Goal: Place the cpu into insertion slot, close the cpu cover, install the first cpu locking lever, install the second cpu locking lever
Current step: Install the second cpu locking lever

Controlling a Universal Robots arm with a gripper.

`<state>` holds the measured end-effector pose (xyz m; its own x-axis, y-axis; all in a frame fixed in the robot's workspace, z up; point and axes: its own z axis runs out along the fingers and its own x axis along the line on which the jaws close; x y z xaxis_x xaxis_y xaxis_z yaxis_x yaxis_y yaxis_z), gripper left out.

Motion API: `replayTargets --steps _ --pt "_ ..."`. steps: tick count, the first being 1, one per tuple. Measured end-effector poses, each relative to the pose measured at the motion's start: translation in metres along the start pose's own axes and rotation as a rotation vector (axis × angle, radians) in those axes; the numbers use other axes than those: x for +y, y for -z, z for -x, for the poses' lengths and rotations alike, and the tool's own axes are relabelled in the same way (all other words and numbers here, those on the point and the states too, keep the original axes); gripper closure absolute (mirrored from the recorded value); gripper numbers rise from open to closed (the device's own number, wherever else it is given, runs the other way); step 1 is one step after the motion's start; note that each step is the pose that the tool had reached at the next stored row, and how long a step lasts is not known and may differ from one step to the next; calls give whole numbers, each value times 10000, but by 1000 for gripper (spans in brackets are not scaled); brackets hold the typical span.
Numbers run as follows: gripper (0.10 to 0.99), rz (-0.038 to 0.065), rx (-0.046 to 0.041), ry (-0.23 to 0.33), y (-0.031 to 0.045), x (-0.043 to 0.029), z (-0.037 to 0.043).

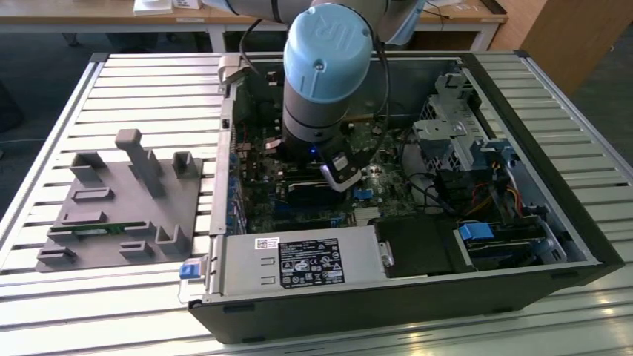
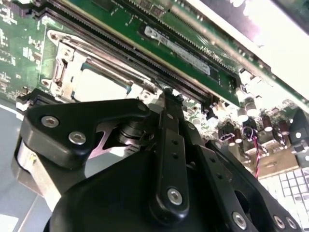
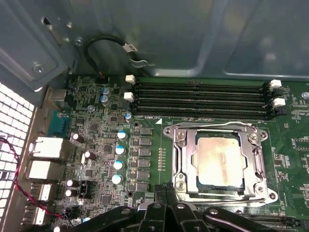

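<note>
The cpu (image 3: 219, 159) is already sitting in the insertion slot (image 3: 179, 147) with the cpu cover (image 3: 255, 162) lying down over it. The gripper (image 3: 166, 189), jaws pressed together, is hovering at the socket's edge, seemingly working a locking lever; that calls for a precise hook-and-press.

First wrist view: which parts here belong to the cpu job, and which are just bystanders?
Job:
cpu, seated in the insertion slot
cpu cover, down over it
gripper, at the socket's edge

Bystanders:
memory slots
capacitors
black cable
</note>
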<state>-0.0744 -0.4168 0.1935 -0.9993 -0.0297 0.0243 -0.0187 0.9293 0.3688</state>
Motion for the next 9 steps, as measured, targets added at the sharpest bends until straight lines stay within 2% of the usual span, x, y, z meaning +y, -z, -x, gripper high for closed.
replayTargets --steps 9 --pt "980 1 2 -1 185 74 -5"
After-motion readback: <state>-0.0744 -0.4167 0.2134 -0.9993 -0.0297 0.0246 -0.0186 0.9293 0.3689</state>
